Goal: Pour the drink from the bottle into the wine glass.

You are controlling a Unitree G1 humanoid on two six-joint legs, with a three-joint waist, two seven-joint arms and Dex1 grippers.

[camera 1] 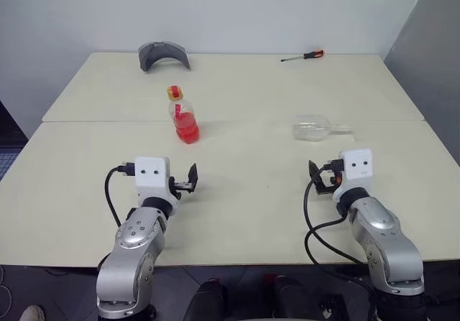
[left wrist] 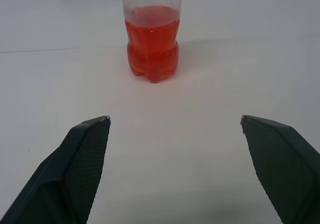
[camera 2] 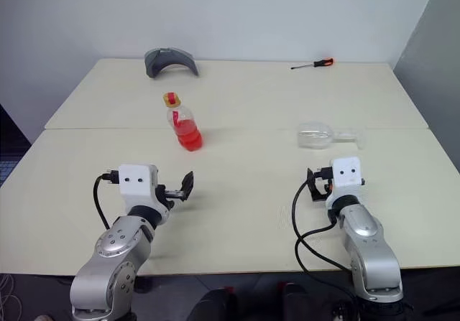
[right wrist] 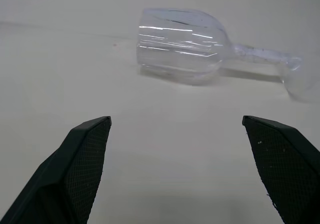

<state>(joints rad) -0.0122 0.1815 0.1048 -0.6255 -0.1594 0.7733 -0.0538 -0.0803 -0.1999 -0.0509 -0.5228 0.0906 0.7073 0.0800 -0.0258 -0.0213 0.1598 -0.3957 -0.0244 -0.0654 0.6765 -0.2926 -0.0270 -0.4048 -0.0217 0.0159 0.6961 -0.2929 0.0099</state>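
Nothing of the pour is done yet, as I read it. The bottle (camera 1: 183,117) stands upright on the surface (camera 1: 244,184), its yellow cap (camera 1: 175,91) on, the drink (left wrist: 152,46) filling only its lower part. I take it as my landmark. My left claw (camera 1: 188,179) hangs nearer to me than the bottle, well short of it, spread wide and holding nothing. The wine glass (camera 1: 313,128) lies on its side, well to the right of the bottle, bowl toward the bottle and stem and foot pointing away from it. It is empty. My right claw (camera 1: 321,174) sits farther right of the bottle than the glass's bowl does, on my side of the glass, also gaping wide and empty.

What is left, I judge, is everything: stand the glass on its foot, take hold of the bottle, get the cap off, then tip the drink into the bowl. The fallen glass looks like the first obstacle; it may roll when I touch it.
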